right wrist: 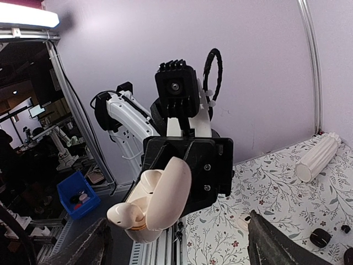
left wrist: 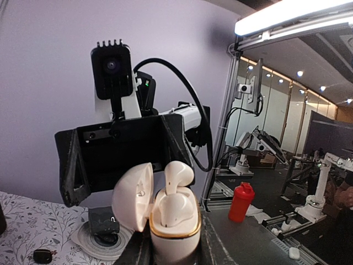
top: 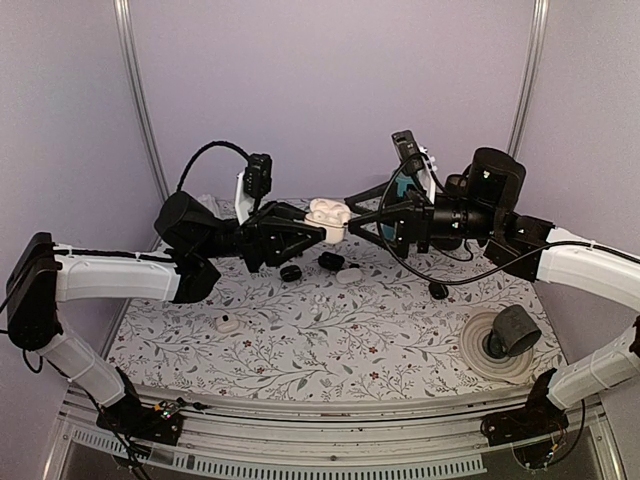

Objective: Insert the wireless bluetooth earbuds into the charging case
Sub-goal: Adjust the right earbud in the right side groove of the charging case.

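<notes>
My left gripper (top: 322,228) is shut on the white charging case (top: 328,217) and holds it in the air above the far middle of the table. In the left wrist view the case (left wrist: 172,232) stands upright between my fingers (left wrist: 138,251) with its lid (left wrist: 132,196) open to the left. One earbud (left wrist: 172,208) sits low in the case. The other earbud (left wrist: 177,178) stands higher, partly out of its slot. My right gripper (top: 362,222) is open and empty, just right of the case. In the right wrist view its fingers (right wrist: 83,248) spread wide either side of the case (right wrist: 160,199).
On the flowered table (top: 330,340) lie small black pieces (top: 291,272) (top: 330,261) (top: 438,290) and small white pieces (top: 229,323) (top: 349,275). A black cylinder on a white disc (top: 505,340) stands at the right. A white ribbed roll (right wrist: 317,157) lies at the far left.
</notes>
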